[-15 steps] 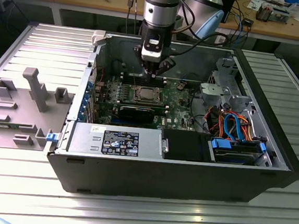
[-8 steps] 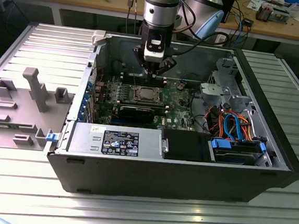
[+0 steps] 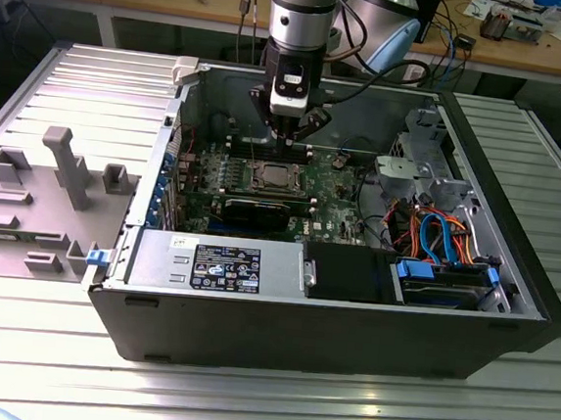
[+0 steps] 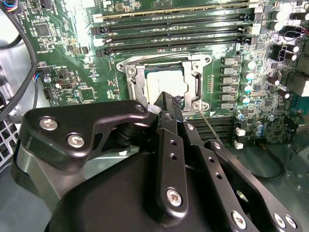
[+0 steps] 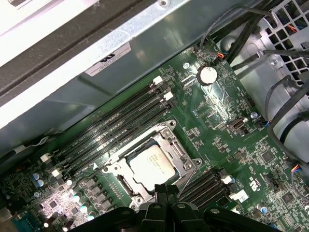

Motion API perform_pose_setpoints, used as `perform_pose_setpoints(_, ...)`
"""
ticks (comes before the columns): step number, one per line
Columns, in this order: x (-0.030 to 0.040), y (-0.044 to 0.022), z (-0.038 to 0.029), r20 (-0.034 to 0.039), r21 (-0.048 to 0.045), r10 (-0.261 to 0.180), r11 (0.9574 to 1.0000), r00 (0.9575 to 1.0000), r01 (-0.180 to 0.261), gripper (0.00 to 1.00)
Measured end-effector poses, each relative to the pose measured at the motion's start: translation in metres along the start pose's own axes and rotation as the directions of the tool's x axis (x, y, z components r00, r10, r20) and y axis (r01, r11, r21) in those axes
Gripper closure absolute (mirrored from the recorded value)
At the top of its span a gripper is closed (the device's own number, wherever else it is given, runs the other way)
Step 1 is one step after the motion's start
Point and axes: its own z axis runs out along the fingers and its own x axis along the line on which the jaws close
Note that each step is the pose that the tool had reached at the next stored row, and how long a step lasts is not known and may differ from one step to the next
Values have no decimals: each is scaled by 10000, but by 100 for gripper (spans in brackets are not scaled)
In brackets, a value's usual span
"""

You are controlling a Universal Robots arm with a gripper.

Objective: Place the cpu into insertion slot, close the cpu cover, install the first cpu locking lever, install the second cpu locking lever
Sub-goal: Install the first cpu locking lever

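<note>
Shut on nothing, gripper (image 5: 167, 191) hovering — cpu (image 5: 152, 166) just below its tip, seated in insertion slot (image 5: 112, 169), cpu cover (image 5: 172, 145) down around it. Probably light, rigid, delicate underneath — best gripped by opposite edges.

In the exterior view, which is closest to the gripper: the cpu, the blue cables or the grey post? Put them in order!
From the gripper:
1. cpu, just beneath it.
2. blue cables, toward the exterior view's right.
3. grey post, far toward the exterior view's left.

Open black case (image 3: 299, 335) on slatted metal table (image 3: 244, 403); blue cables (image 3: 434, 233) inside.
</note>
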Motion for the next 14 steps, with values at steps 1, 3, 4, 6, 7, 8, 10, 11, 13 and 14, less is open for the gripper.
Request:
perform_pose_setpoints(1,0,0,0,0,-1,-16,10000,10000,16,89)
perform_pose_setpoints(3,0,0,0,5,-10,-174,9998,9998,174,89)
perform_pose_setpoints(4,0,0,0,8,-14,-284,9996,9996,284,89)
perform_pose_setpoints(6,0,0,0,25,-43,-846,9964,9964,846,89)
perform_pose_setpoints(7,0,0,0,34,-55,-1111,9938,9938,1111,89)
perform_pose_setpoints(8,0,0,0,40,-64,-1284,9917,9917,1284,89)
perform_pose_setpoints(10,0,0,0,54,-83,-1693,9855,9856,1693,89)
perform_pose_setpoints(11,0,0,0,63,-93,-1912,9815,9815,1912,89)
perform_pose_setpoints(13,1,0,1,78,-112,-2317,9727,9727,2318,89)
perform_pose_setpoints(14,2,-1,1,81,-114,-2375,9713,9714,2376,89)
